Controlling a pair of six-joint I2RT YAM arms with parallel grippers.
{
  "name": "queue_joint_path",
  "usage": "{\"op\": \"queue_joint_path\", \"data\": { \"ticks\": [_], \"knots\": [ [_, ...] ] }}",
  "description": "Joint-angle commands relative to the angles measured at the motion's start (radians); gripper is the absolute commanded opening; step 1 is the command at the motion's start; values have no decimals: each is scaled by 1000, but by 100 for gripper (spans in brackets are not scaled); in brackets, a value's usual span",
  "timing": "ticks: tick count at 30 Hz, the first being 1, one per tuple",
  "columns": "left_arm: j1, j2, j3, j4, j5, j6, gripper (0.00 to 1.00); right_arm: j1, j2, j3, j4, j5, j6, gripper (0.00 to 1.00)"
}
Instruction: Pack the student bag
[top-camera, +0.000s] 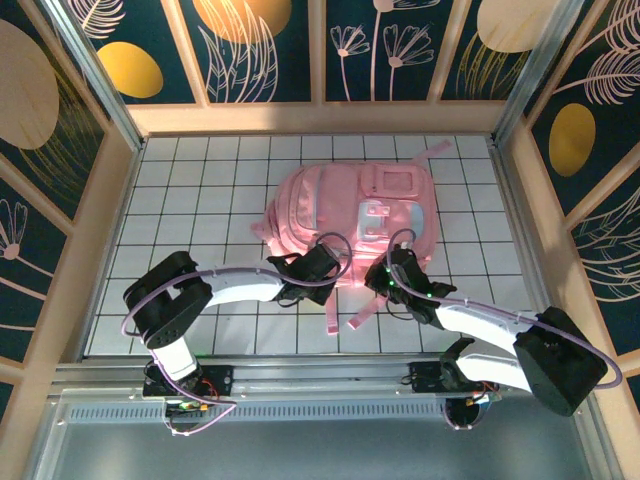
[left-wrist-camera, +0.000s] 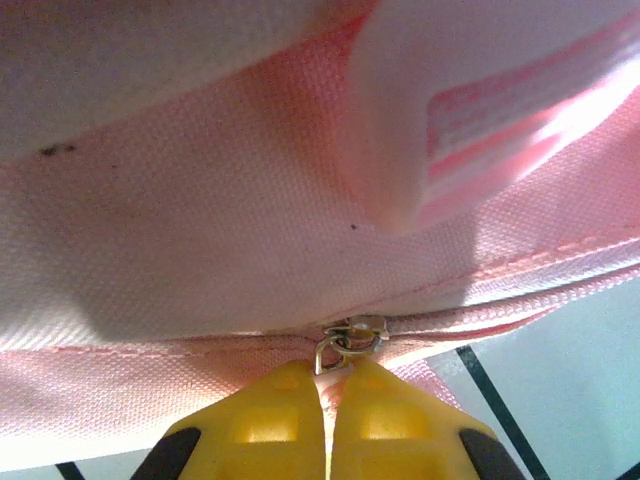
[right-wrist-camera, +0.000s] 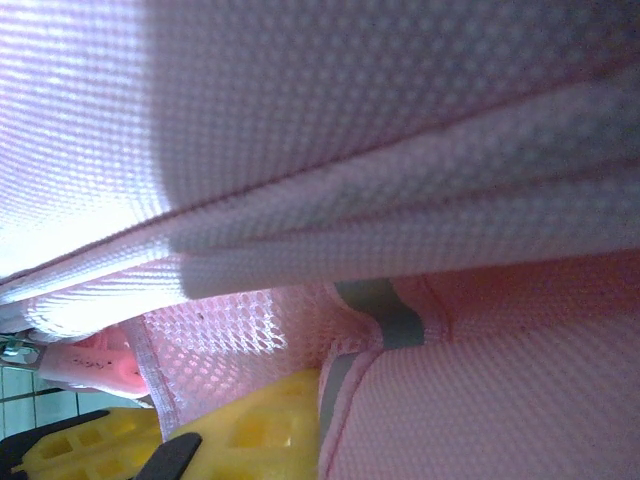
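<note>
**Asker:** Where is the student bag?

**Describer:** The student bag (top-camera: 310, 205), a large pink fabric backpack with pale blue and white front pockets, lies flat in the middle of the white tiled table (top-camera: 180, 200). Its pockets face up, and its pink webbing straps (top-camera: 345, 318) trail toward the arms.

**Asker:** And the two grippers?

**Describer:** Both are at the bag's near edge. The left gripper (top-camera: 322, 262) is at the near-left side. In its wrist view the yellow fingers (left-wrist-camera: 270, 420) are pressed together. The small silver metal zipper pull (left-wrist-camera: 347, 343) runs into the seam between their tips, so it looks pinched. The right gripper (top-camera: 392, 272) is at the near-right side. Its wrist view shows yellow fingers (right-wrist-camera: 265, 415) with a fold of pink mesh fabric (right-wrist-camera: 230, 335) between them. I cannot tell whether they clamp it or only straddle it.

**Asker:** Which step is this?

**Describer:** I judge it to be working the zipper, with the right arm steadying the bag. Whether the zipper is being opened or closed, I cannot tell.

**Asker:** What does the next move call for?

**Describer:** It calls for a steady pull along the zipper's line, following its curve, with the fabric held taut. Pulling off-line could slip the small tab out of the fingertips or drag the whole bag.
</note>
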Motion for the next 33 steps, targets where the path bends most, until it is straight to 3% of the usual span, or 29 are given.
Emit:
{"op": "queue_joint_path", "data": {
  "ticks": [1,17,33],
  "knots": [
    [-8,-47,-17,-136,-18,-2,0,-18,-12,30,-85,-1,-27,0],
    [-7,-87,5,-237,-93,13,0,-49,-38,90,-195,62,-55,0],
    [17,-129,-3,-259,-90,1,0,-150,-75,106,-280,96,-102,0]
  ]
}}
